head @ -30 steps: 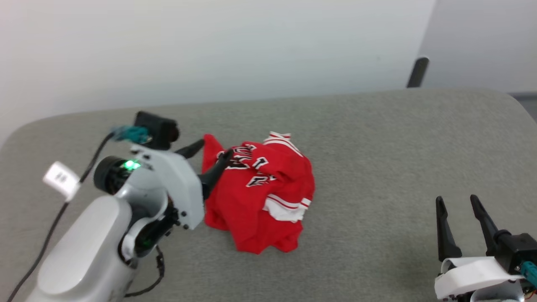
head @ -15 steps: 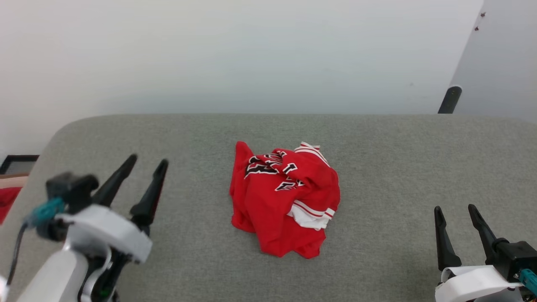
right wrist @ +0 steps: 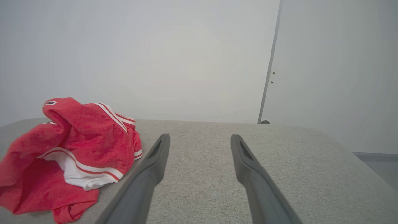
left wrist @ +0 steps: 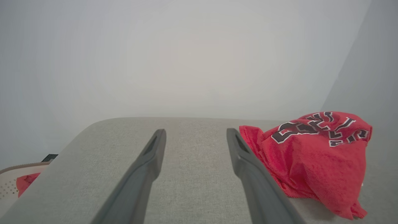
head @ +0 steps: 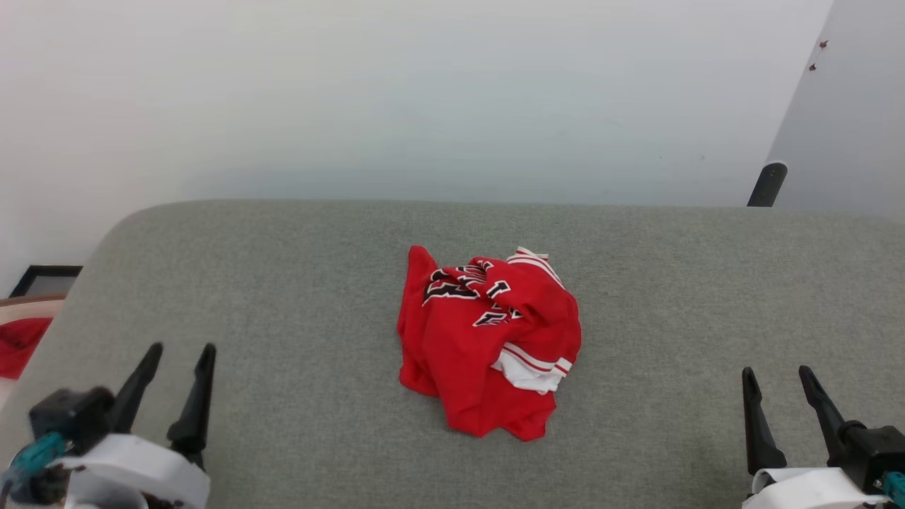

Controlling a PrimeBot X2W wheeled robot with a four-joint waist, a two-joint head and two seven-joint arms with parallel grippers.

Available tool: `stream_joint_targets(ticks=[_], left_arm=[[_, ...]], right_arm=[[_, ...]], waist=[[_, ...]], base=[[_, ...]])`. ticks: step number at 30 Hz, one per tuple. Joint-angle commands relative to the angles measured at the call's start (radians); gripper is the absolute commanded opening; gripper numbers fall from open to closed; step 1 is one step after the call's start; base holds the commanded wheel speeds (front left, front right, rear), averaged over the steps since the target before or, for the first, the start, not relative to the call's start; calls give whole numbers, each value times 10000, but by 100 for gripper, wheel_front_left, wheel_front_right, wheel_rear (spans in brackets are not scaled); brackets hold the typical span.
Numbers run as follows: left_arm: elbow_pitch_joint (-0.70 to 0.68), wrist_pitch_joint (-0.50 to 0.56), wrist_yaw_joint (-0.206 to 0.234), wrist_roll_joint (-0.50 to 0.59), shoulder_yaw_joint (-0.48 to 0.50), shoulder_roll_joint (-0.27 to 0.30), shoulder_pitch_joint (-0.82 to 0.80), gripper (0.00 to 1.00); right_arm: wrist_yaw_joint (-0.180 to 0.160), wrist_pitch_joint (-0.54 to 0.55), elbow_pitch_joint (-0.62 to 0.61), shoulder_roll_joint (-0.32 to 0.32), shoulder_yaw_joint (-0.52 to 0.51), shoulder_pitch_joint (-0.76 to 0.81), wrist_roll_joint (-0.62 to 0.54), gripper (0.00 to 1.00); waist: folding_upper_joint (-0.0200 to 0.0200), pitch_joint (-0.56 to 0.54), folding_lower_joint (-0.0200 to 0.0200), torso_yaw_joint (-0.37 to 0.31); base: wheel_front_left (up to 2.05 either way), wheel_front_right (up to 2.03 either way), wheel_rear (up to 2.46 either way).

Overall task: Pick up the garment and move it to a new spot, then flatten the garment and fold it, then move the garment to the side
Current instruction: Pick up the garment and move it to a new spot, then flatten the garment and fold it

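a grey fabric-covered desk (head: 283, 283) stands before a white wall (head: 353, 106), a small plain red cloth (head: 18, 343) lies in a pale container (head: 32, 302) off its left edge, and a dark post (head: 767, 185) rises beyond its far right.

Black white-outlined lettering (head: 452, 284) on the crumpled garment (head: 466, 353), too folded to read, one digit resembling 1

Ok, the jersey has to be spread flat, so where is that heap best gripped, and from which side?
Probably the white sleeve panel, from the right with the right gripper: it sticks out as a loose, striped-edged fold on the near right side of the jersey.
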Motion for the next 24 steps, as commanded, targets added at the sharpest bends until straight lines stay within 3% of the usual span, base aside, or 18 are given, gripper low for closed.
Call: stream_joint_targets(ticks=[1, 10, 24], left_arm=[[9, -65, 13, 54, 73, -27, 166, 100], [-224, -75, -303, 626, 1360, -587, 788, 100], [-283, -78, -594, 1268, 1946, -1125, 904, 100]], right_arm=[[4, -38, -10, 15, -31, 65, 20, 100], [4, -106, -51, 69, -184, 220, -50, 100], [4, -31, -87, 104, -43, 134, -54, 100]], waist=[[0, -10, 0, 8], [0, 6, 0, 80], [0, 156, 0, 157]], base=[[0, 0, 0], [0, 0, 0], [0, 0, 0]])
